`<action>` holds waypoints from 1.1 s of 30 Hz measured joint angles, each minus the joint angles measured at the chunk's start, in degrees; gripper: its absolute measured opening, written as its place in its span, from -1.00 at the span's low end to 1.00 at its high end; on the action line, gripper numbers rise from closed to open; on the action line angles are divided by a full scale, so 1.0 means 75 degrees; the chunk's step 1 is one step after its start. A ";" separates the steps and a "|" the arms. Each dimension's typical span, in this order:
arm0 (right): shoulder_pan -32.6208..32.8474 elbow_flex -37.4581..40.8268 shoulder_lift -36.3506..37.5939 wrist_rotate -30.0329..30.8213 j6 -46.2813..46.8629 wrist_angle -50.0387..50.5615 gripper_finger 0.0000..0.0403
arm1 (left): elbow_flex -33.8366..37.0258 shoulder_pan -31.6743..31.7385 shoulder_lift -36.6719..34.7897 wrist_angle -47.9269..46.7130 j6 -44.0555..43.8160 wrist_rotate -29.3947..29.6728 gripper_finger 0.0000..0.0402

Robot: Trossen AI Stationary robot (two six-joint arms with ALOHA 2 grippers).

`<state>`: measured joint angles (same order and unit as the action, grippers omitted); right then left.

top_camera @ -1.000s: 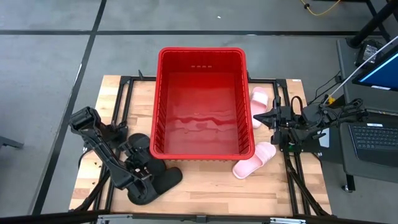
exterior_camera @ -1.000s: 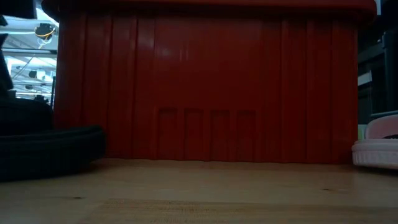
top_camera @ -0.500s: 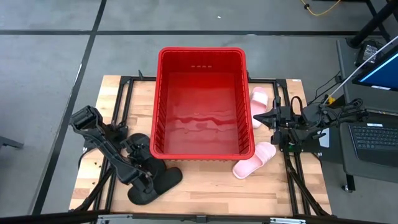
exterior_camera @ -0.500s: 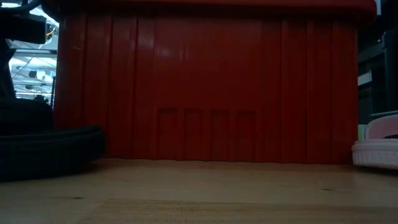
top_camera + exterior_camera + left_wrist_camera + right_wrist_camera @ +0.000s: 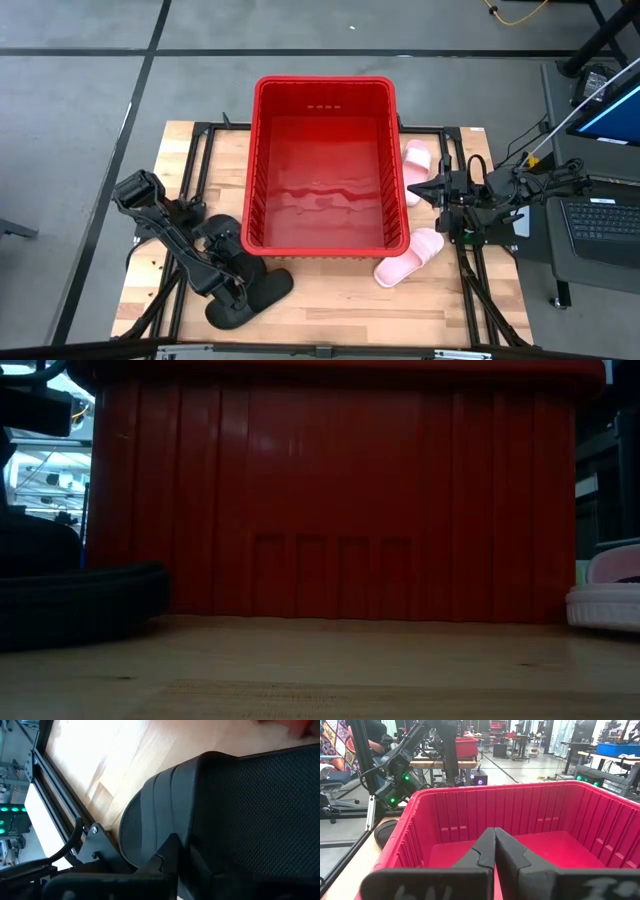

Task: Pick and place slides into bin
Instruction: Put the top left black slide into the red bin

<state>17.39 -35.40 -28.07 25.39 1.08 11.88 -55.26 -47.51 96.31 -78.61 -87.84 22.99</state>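
A bright red ribbed bin (image 5: 323, 95), two pale pink slides (image 5: 410, 256), black slides (image 5: 250, 293), blond wood table (image 5: 340, 300).

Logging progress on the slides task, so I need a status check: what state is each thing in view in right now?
Bin: upright, nothing inside.
Black slides: on table left of bin.
Pink slides: on table right of bin.
Left gripper: shut on a black slide.
Right gripper: shut, holding nothing, by bin's right rim.

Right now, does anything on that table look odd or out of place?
Nothing is spilled or broken. The red bin is empty, two pink slides lie beside it, and the left hand is down on a black slide.
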 joint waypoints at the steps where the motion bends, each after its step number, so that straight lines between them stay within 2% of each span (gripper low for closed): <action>1: -0.0002 0.0000 0.0003 -0.0003 0.0010 0.0000 -0.94 | -0.0001 0.0000 0.0000 0.0000 -0.0057 -0.0004 -0.94; 7: 0.0000 0.0000 0.0002 0.0000 0.0029 0.0000 -0.94 | -0.0058 -0.0012 0.0000 -0.0096 -0.0195 -0.0113 -0.96; 13: -0.0001 0.0000 0.0000 -0.0001 0.0053 0.0000 -0.94 | -0.0668 -0.0330 -0.0093 -0.1508 -0.0917 -0.0288 -0.97; 18: 0.0000 0.0000 0.0000 0.0000 0.0227 0.0000 -0.94 | -0.0925 -0.0707 -0.0523 -0.1486 -0.1356 -0.0402 -0.97; 27: -0.0002 0.0000 -0.0015 0.0000 0.0229 -0.0003 -0.94 | -0.1392 -0.1358 -0.0964 -0.1540 -0.1192 -0.0250 -0.97; 33: -0.0002 0.0000 -0.0015 0.0003 0.0228 -0.0004 -0.94 | -0.2124 -0.1720 -0.1203 -0.1521 -0.0435 -0.0190 -0.97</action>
<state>17.37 -35.40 -28.18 25.41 2.79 11.85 -71.19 -60.41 87.29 -90.02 -91.10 21.56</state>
